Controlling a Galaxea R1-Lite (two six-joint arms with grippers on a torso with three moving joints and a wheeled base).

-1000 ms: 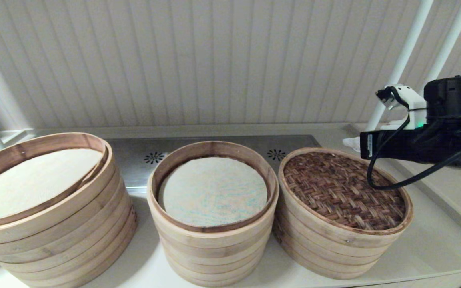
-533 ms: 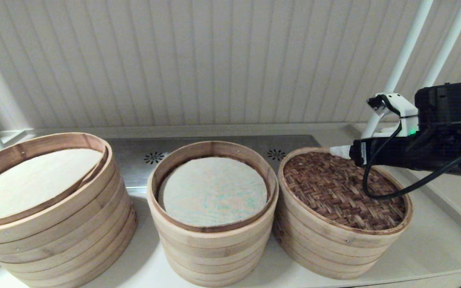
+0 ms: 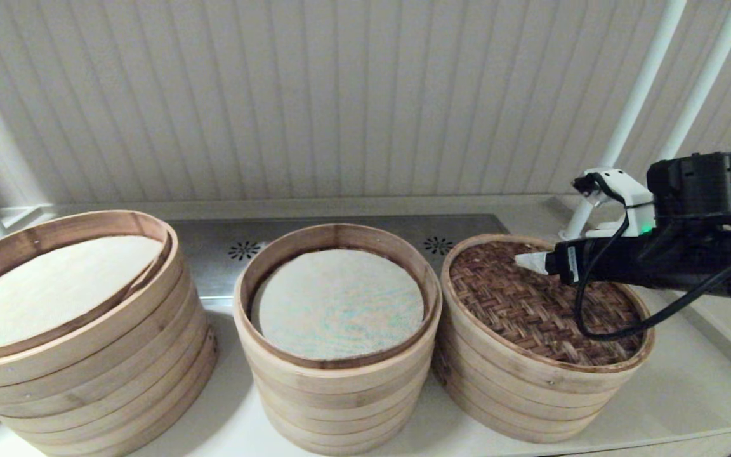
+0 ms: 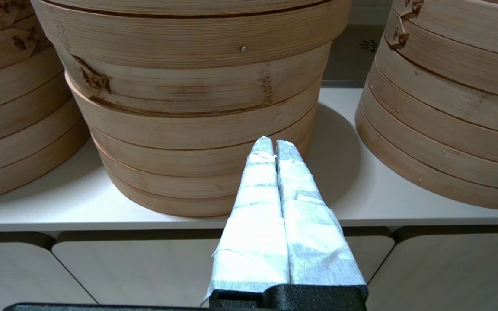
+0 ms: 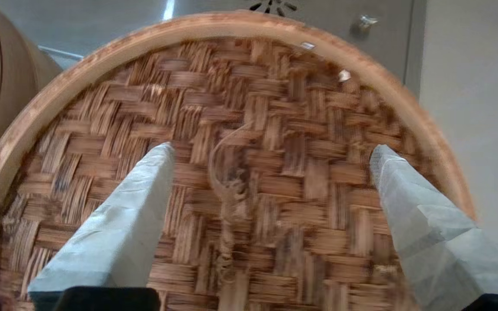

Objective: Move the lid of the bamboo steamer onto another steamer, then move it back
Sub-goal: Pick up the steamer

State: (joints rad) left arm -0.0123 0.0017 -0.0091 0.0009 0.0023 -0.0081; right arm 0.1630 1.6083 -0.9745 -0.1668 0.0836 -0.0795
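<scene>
1. At your far left stands the widest steamer stack point(image 3: 80, 330), pale bamboo rings with a cream liner, on the white counter point(image 3: 689, 393).
2. Your left gripper point(image 4: 273, 147) is out of the head view. Its wrist camera shows it low in front of the counter edge, its two wrapped fingers point(image 4: 253, 194) pressed together with nothing between them, pointing at the base of a steamer stack.
3. In the middle you have the taller stack point(image 3: 337, 330) with the bluish-flecked liner and no lid on it. It sits just beside the stack on its right; you cannot tell whether their walls touch.
4. To the right of it, the bamboo steamer lid point(image 3: 530, 304) lies flat on the low stack of steamer rings point(image 3: 530, 400), its dark herringbone weave up and its pale hoop lining up with the rings below.
5. Your right gripper point(image 3: 528, 261) reaches in from the right edge, level over the back part of the lid. In the right wrist view its fingers point(image 5: 115, 233) are spread wide across the weave, one toward each side, with the small woven loop point(image 5: 225, 190) at the lid's centre between them. They hold nothing. You cannot tell whether the tips touch the weave.
6. Behind the stacks runs a steel panel point(image 3: 315, 231) with vent holes.
</scene>
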